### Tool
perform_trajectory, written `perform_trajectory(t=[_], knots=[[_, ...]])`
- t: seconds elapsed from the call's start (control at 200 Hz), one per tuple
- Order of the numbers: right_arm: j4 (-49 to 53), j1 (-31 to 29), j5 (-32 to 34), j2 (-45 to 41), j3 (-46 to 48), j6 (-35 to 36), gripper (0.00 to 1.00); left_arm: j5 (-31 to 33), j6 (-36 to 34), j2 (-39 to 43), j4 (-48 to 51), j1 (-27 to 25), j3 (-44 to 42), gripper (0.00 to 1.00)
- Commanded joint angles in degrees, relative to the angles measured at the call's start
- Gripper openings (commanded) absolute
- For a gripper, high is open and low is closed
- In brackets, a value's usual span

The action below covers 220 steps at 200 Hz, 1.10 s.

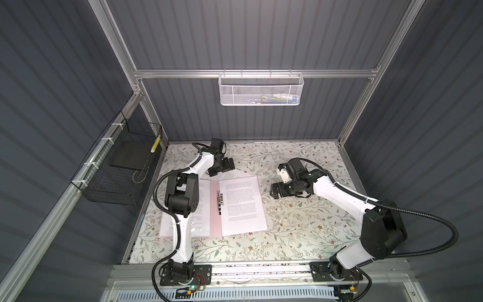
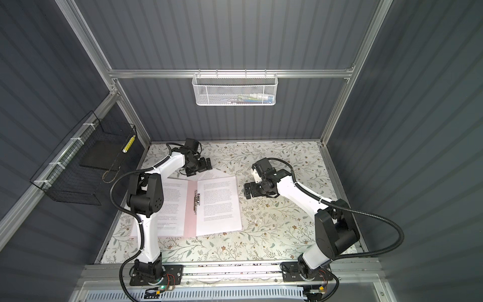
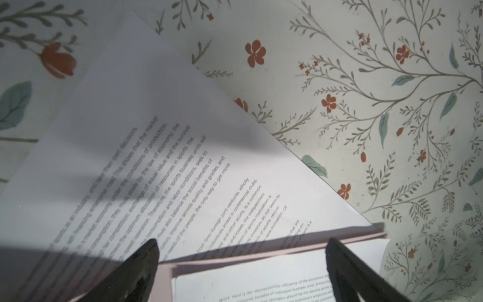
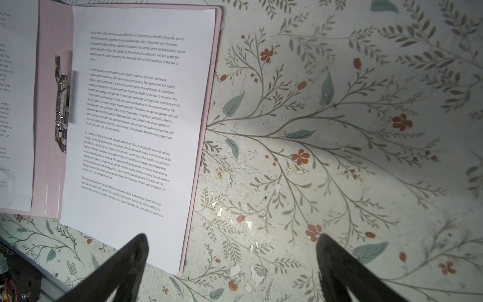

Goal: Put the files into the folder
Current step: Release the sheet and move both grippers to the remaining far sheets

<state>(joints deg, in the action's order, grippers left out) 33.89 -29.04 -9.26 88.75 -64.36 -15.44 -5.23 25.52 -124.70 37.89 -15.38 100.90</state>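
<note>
left gripper (image 3: 241,243): 2 dark, tapered fingers spread wide with nothing between them. It hangs over the folder's far edge, toward the table's far-left corner.
right gripper (image 4: 230,238): the same 2 dark fingers, also spread wide and empty. It is over bare table just beside the folder's right edge.
folder (image 1: 214,209): thin pale pink card, rectangular, lying open and flat left of the table's middle, closer to the left edge.
clip (image 4: 61,104): a narrow strip of shiny metal along the inner spine.
files (image 1: 243,206): 3 flat white sheets with blocks of small black text. 1 nearly covers the right half, leaving a thin pink rim. 1 lies on the left half, partly hidden by the left arm. 1 sits slanted, its corner running out past the folder's far edge, below the left gripper.
table (image 1: 300,222): matt cream surface printed with grey-green sprigs and orange-red flowers, with small white chips near the right gripper.
</note>
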Motion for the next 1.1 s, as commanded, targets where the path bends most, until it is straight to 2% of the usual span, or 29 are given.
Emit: perform_trajectory(t=[0.0,0.39,0.87,0.88,1.096], knots=[[-0.9,1.4,-2.2,-1.7,1.3,-0.4,0.99,-2.1,-1.3,-2.3,2.2,0.3,2.9,1.00],[-3.8,5.7,-7.9,-0.7,3.4,-3.0,0.99,-8.8,-2.7,-9.9,1.5,-0.7,7.1,1.00],[-5.2,9.9,-9.4,-2.6,5.9,-5.8,0.99,-13.2,0.9,-24.5,3.0,-13.3,25.9,1.00],[-5.4,10.2,-11.1,-2.7,6.1,-5.9,0.99,-13.2,1.0,-24.8,2.9,-13.5,26.0,1.00],[-5.1,11.5,-11.5,0.7,4.2,-6.2,0.99,-23.0,4.7,-22.7,-5.1,-15.0,26.0,1.00]])
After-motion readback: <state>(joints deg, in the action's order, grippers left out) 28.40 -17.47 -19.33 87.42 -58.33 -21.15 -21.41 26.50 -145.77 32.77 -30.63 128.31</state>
